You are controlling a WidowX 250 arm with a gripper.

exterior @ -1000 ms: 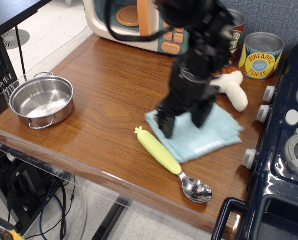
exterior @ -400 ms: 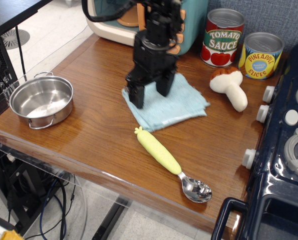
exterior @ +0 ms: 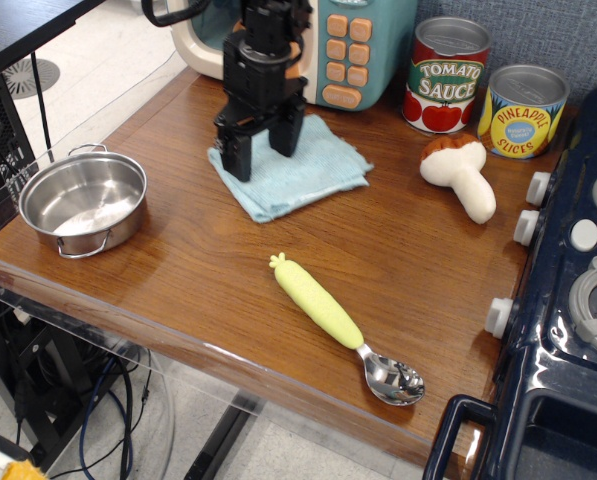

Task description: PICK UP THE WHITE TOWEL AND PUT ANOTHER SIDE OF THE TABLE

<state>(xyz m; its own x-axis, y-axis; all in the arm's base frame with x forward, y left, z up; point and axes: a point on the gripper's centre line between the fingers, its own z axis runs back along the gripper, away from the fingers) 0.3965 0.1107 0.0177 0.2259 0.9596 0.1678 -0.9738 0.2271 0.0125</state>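
Observation:
The white towel, a folded light blue cloth, lies on the brown table at the back, in front of the toy microwave. My black gripper stands upright over the towel's left part. Its fingertips press down into the cloth, one at the towel's left corner and one nearer its middle, with cloth between them. The towel stays with the gripper. Its right half lies flat on the wood.
A steel pot sits at the left edge. A yellow-handled spoon lies near the front. A toy mushroom and two cans stand at the back right. A toy microwave is behind the arm. A dark blue toy stove fills the right.
The gripper has moved from the table's middle right to the back left, and the towel has moved with it, away from the spoon and mushroom.

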